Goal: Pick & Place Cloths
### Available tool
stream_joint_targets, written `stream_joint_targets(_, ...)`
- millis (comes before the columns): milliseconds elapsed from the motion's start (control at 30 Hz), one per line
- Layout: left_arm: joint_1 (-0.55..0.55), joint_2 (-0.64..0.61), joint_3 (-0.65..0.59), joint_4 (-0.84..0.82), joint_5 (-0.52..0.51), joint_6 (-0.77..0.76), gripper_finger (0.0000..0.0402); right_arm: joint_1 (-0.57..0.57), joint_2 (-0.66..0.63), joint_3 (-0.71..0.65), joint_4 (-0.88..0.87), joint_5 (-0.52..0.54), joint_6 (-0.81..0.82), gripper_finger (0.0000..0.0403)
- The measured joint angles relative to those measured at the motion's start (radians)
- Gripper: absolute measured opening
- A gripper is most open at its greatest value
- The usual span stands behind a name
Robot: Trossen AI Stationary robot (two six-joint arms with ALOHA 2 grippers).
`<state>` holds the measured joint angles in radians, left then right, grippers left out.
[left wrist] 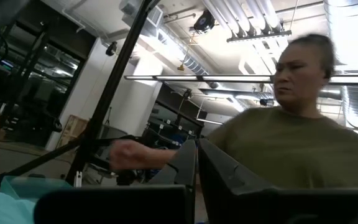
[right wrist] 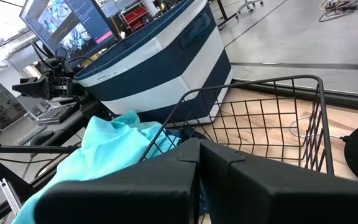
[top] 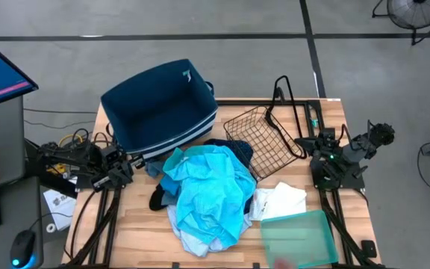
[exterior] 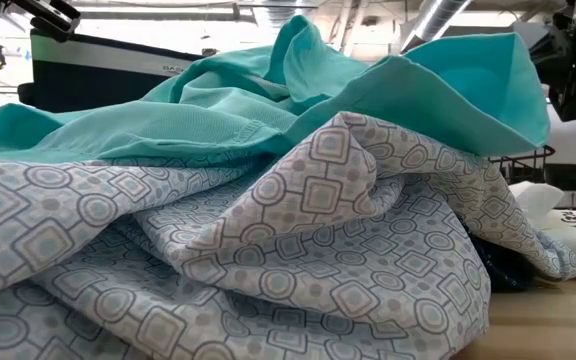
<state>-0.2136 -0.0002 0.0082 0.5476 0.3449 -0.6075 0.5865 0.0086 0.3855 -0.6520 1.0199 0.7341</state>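
The cloths lie in a heap at the table's middle. A bright turquoise cloth (top: 207, 187) (exterior: 268, 100) is on top, draped over a pale blue patterned one (top: 196, 240) (exterior: 268, 250). A dark navy cloth (top: 234, 149) and a black one (top: 158, 199) stick out at the heap's edges, and a white cloth (top: 278, 200) lies on the table at its right. My left gripper (top: 128, 169) (left wrist: 196, 155) waits shut at the table's left edge. My right gripper (top: 307, 143) (right wrist: 199, 152) waits shut at the right, beside the wire basket. Neither touches a cloth.
A big navy bin with white stripes (top: 159, 104) (right wrist: 166, 68) stands at the far left. A tipped black wire basket (top: 263, 138) (right wrist: 260, 118) lies far right of the heap, and a green translucent tray (top: 298, 237) sits near right. A person in an olive shirt (left wrist: 291, 149) is at the table's near side.
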Motion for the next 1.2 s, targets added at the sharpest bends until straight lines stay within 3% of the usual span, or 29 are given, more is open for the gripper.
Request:
stream_joint_targets(600,0.0,0.008,0.0,0.002,0.0,0.0,0.0002,-0.001,0.0,0.0,0.0,0.0,0.0,0.0)
stream_joint_targets(1200,0.0,0.124,0.0,0.007,-0.007,0.0,0.0002,0.0,0.0,0.0,0.005,0.001,0.0,0.0)
